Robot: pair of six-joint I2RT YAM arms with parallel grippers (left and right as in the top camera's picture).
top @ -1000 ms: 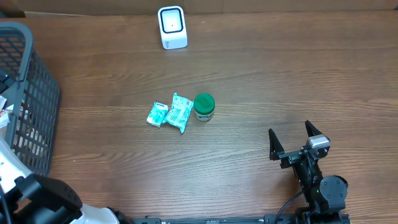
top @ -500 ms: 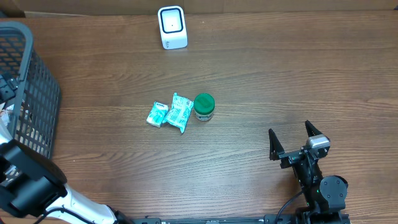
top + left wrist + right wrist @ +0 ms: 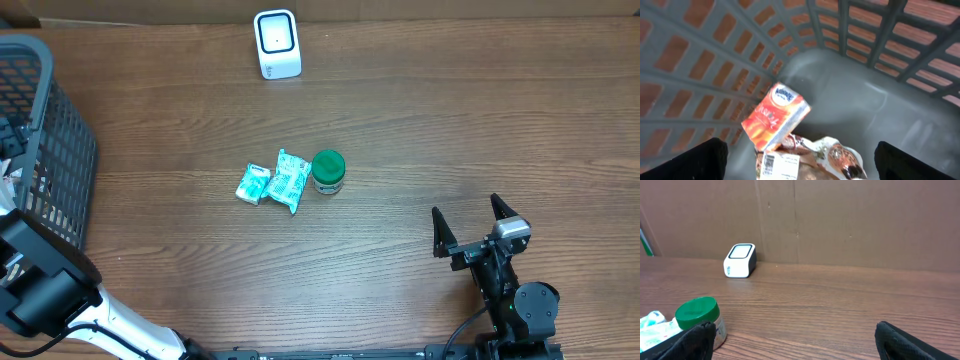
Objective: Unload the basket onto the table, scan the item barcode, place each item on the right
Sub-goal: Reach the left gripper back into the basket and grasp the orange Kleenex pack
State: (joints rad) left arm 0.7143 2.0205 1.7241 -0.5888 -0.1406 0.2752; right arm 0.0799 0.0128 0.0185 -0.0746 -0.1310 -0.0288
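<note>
Desk (image 3: 450,120): brown wood grain, fills the overhead frame, with a cardboard wall along its top edge.

Basket (image 3: 60,150): dark grey lattice, at the left edge of the overhead frame. In the left wrist view its ribbed walls (image 3: 865,30) fill the frame and slope down to a smooth grey floor.

Left arm (image 3: 45,290): dark housing at the lower left of the overhead frame, reaching up toward the basket. Left gripper (image 3: 800,162): inside the basket, jaws wide apart, the dark fingers at the two lower corners of the wrist frame. Nothing is between them and nothing is touched.

Right gripper (image 3: 466,210): lower right of the overhead frame, well apart from all items. Jaws spread wide and empty, above bare desk.

Barcode scanner (image 3: 277,44): white body with a pale, dark-edged window, upright at top centre of the desk. It shows at centre left in the right wrist view (image 3: 739,260).

Green-lidded jar (image 3: 328,171): upright, mid-desk. Two teal packets lie just beside it toward frame left, the larger (image 3: 290,181) next to the jar and the smaller (image 3: 253,185) beyond.

Items in the basket: an orange carton (image 3: 775,116) with a blue logo, tilted, leaning on the pile below. Under it is a white barcode label (image 3: 776,164) on a glossy wrapper (image 3: 835,155). The wrapper is cut off by the bottom edge, possibly a snack pack; cannot confirm.
</note>
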